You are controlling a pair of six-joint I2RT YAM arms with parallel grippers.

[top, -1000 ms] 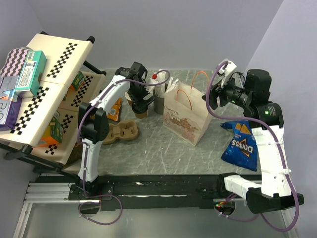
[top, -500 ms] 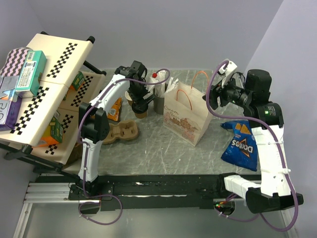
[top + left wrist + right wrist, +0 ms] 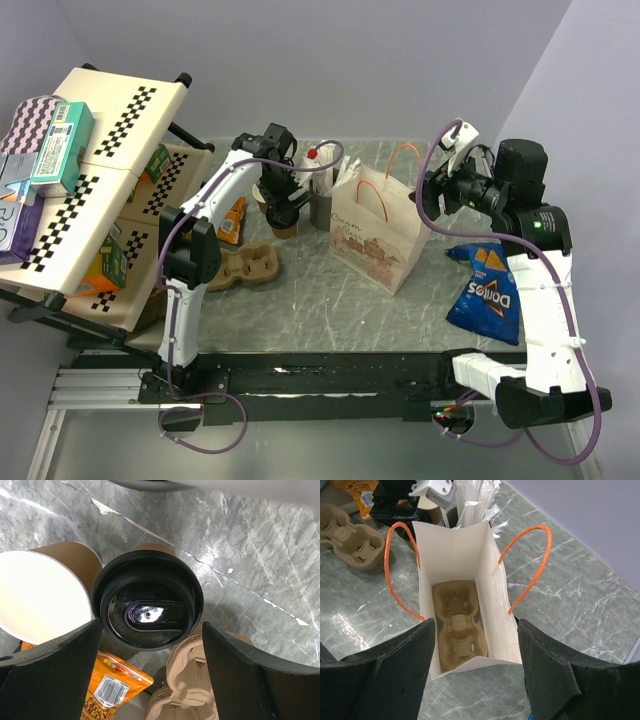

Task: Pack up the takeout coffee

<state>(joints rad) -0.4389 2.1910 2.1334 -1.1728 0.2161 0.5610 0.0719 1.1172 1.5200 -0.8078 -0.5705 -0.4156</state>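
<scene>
The cup (image 3: 152,547) stands upright, axis vertical, lid (image 3: 147,602) on top, between the left gripper's (image 3: 152,630) spread fingers (image 3: 50,675); the right gripper (image 3: 475,625) gapes wide.

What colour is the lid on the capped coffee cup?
The lid is glossy black; left wrist view shows it best.

The blue chip bag (image 3: 483,290) by the bench's right edge reads "Doritos". Brown script on the white paper bag (image 3: 372,240) is only partly legible. The orange packet (image 3: 111,689) shows a barcode, digits unreadable.

Black lid (image 3: 147,607), brown cup (image 3: 75,557), white bag (image 3: 465,555)
</scene>
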